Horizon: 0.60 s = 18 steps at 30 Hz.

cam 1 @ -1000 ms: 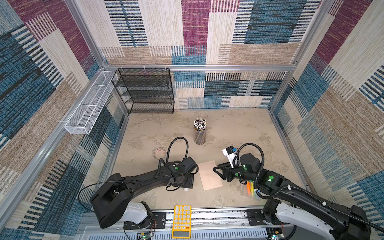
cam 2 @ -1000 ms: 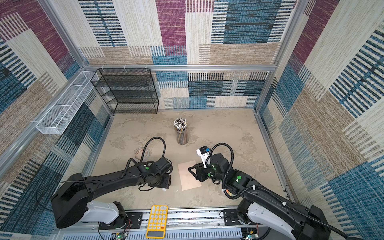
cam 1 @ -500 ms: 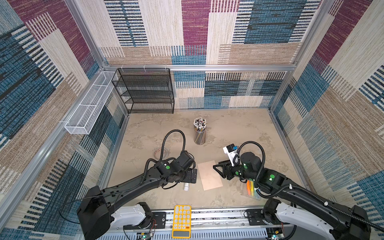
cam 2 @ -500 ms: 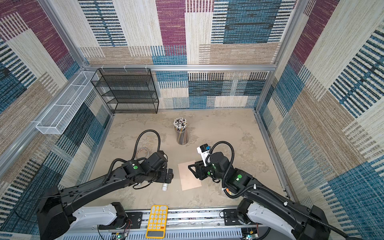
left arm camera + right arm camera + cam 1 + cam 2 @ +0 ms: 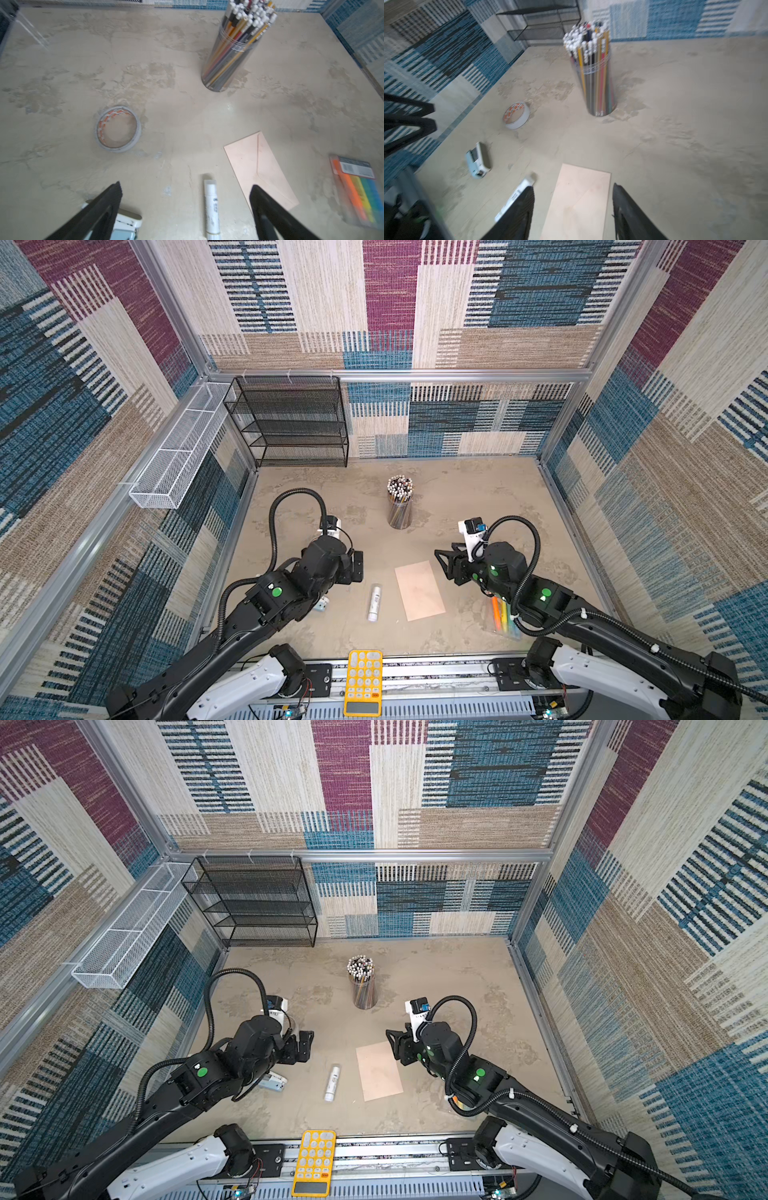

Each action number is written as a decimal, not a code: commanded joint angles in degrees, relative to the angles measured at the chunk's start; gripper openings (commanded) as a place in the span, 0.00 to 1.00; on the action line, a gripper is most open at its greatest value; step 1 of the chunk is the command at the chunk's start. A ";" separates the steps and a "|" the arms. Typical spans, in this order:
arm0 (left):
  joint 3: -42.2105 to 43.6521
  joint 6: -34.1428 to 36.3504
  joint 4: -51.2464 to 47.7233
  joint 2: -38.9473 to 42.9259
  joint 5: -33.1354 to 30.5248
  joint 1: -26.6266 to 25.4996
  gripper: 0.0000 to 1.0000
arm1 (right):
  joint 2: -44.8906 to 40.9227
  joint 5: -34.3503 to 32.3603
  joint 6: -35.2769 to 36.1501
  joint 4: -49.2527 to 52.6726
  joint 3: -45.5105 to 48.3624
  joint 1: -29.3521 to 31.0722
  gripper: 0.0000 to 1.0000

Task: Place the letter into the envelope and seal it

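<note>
The peach-tan envelope [image 5: 419, 591] [image 5: 379, 1071] lies flat near the table's front middle. Its flap is folded down, as the left wrist view [image 5: 261, 168] and right wrist view [image 5: 581, 203] show. The letter is not visible in any view. My left gripper [image 5: 356, 566] [image 5: 305, 1046] [image 5: 186, 185] hovers left of the envelope, open and empty. A white glue stick [image 5: 375, 602] [image 5: 212, 209] lies on the table between it and the envelope. My right gripper [image 5: 446, 566] [image 5: 395, 1046] [image 5: 574, 185] stands open and empty above the envelope's far right corner.
A clear cup of pencils [image 5: 400, 502] stands behind the envelope. A tape roll [image 5: 118, 128] and a pale blue stapler [image 5: 477, 160] lie on the left, a highlighter pack [image 5: 505, 618] under the right arm. A yellow calculator [image 5: 363, 682] sits at the front rail and a black mesh shelf [image 5: 291, 423] stands at the back left.
My left gripper opened wide and drew back left and up, leaving the glue stick lying beside the envelope. My right gripper's jaws spread wider near the envelope's corner.
</note>
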<state>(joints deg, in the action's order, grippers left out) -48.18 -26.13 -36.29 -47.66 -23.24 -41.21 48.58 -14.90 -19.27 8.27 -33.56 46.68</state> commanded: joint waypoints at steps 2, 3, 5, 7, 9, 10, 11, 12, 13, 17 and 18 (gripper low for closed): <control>6.84 8.65 14.38 4.60 -7.23 5.91 0.99 | -3.34 -25.39 11.16 -15.23 7.26 -1.43 0.73; 9.19 9.74 17.63 5.59 -8.01 7.53 0.99 | -4.81 -28.06 15.32 -20.92 10.57 -2.39 0.74; 13.05 11.13 22.31 6.92 -9.62 10.35 0.99 | -7.31 -30.37 21.02 -30.79 16.46 -5.56 0.74; 16.46 12.06 25.67 8.24 -11.54 12.97 0.99 | -9.07 -29.42 22.69 -35.51 21.24 -10.56 0.74; 20.31 13.79 29.92 10.07 -13.41 15.54 0.99 | -10.03 -27.86 23.04 -40.11 25.31 -15.98 0.75; 21.97 14.53 31.84 11.02 -14.37 16.45 0.99 | -10.22 -27.02 23.45 -43.29 27.34 -17.90 0.75; 24.00 15.85 34.23 12.09 -15.04 17.47 0.99 | -10.34 -25.65 23.88 -47.20 29.36 -20.07 0.76; 25.95 16.96 36.49 13.03 -15.97 18.50 0.99 | -10.19 -23.22 23.76 -50.82 31.29 -22.26 0.76; 27.38 17.40 38.10 13.62 -16.67 19.31 0.99 | -9.73 -20.98 23.31 -53.71 32.56 -24.22 0.76; 33.64 17.92 47.59 13.53 -18.72 22.67 0.99 | -1.08 -13.98 19.99 -63.77 34.47 -31.28 0.78; 35.45 18.53 50.95 12.58 -18.84 23.42 0.99 | 2.61 -12.89 19.78 -65.77 34.07 -32.19 0.78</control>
<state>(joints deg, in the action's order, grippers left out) -15.59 -9.91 2.37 -33.91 -39.03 -19.14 46.22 -33.80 2.11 -44.60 -0.32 16.69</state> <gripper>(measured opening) 0.990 0.778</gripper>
